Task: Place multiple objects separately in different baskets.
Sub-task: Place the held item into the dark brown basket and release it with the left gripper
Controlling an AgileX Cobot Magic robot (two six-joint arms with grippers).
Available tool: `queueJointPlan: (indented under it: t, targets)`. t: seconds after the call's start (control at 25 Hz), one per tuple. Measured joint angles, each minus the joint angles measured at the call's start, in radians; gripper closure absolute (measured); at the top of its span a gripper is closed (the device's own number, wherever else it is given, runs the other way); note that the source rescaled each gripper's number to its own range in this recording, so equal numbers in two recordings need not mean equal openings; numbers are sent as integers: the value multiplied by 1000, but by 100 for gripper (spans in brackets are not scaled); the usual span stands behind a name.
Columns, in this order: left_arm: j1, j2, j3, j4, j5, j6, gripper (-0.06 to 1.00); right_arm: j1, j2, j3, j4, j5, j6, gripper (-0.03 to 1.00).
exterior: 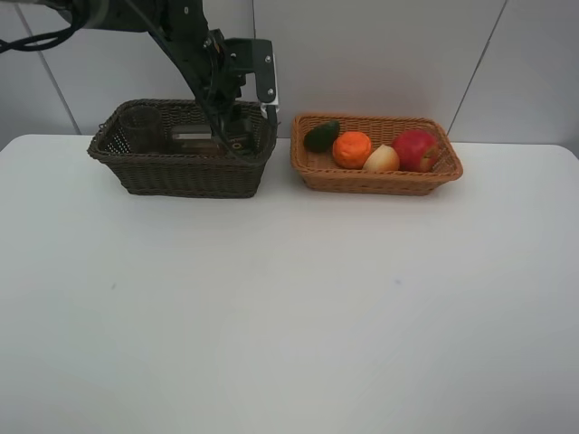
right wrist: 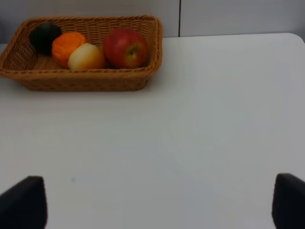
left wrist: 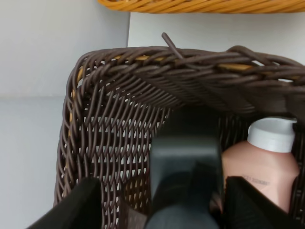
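My left gripper (exterior: 237,136) reaches down into the dark brown basket (exterior: 181,176) at its right end. In the left wrist view this gripper (left wrist: 162,191) is open, and the black square bottle (left wrist: 186,176) stands between its fingers (left wrist: 76,205) with a gap on one side. The pink bottle with white cap (left wrist: 259,167) lies beside it against the basket wall (left wrist: 114,124). The light basket (exterior: 380,181) holds the avocado (exterior: 321,136), tangerine (exterior: 352,149), peach (exterior: 381,159) and apple (exterior: 414,149). My right gripper (right wrist: 152,200) hangs open over bare table, out of the high view.
A translucent cup (exterior: 140,127) shows at the dark basket's left end. The two baskets stand side by side at the back of the white table (exterior: 289,307), close to the wall. The light basket (right wrist: 81,81) lies far ahead of the right gripper.
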Motion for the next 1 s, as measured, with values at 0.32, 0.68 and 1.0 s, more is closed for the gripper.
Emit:
queueJointPlan:
  t: [0.32,0.68,1.0]
  targets:
    - [3,0,0,-5,0,0,-1,0,0,0,0,0,0,-3]
    - [6,0,0,-11,1,0,-5,0,0,0,0,0,0,-3]
    - [6,0,0,-12,28,-1,-5,0,0,0,0,0,0,-3]
